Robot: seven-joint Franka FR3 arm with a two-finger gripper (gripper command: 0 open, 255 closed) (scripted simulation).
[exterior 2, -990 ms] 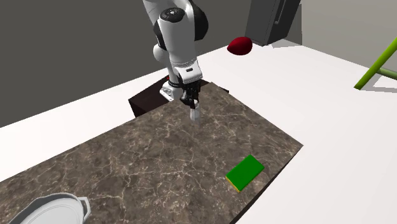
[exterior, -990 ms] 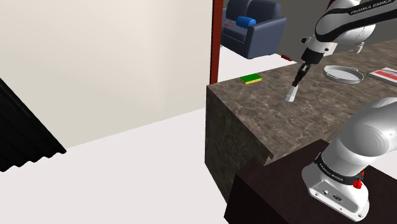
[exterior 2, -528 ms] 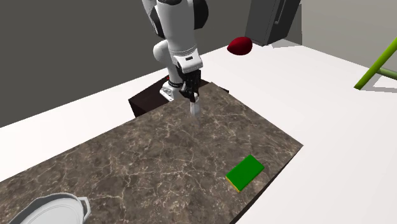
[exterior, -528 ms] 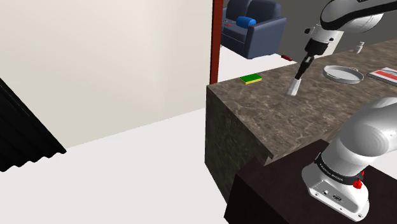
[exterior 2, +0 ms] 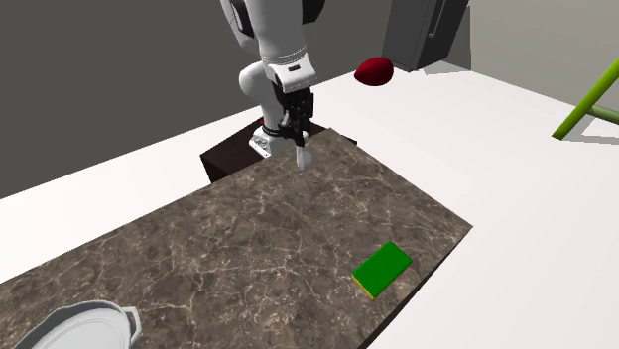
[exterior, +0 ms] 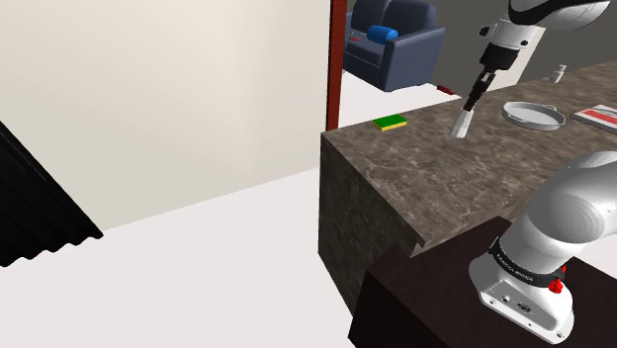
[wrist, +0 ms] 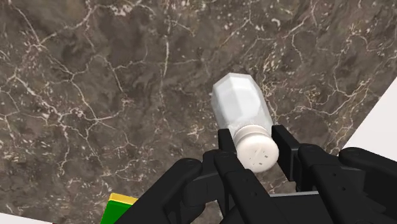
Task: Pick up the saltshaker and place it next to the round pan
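Saltshaker (wrist: 242, 105): one, held; pan (exterior: 535, 116): one.

Bench (exterior: 514, 158): dark brown marbled stone top, below the hand (exterior: 467, 107). Green sponge (exterior 2: 382, 268) with a yellow underside lies flat near the bench edge, well apart from the hand. Flat red-and-white item (exterior: 593, 116) sits on the bench beyond the hand. Blue armchair (exterior: 391, 44), with a blue cushion (exterior: 381, 36) on its seat, stands off the bench, well past the hand. Dark red rounded object (exterior 2: 374, 70) on the white floor (exterior 2: 516, 129) behind the hand.
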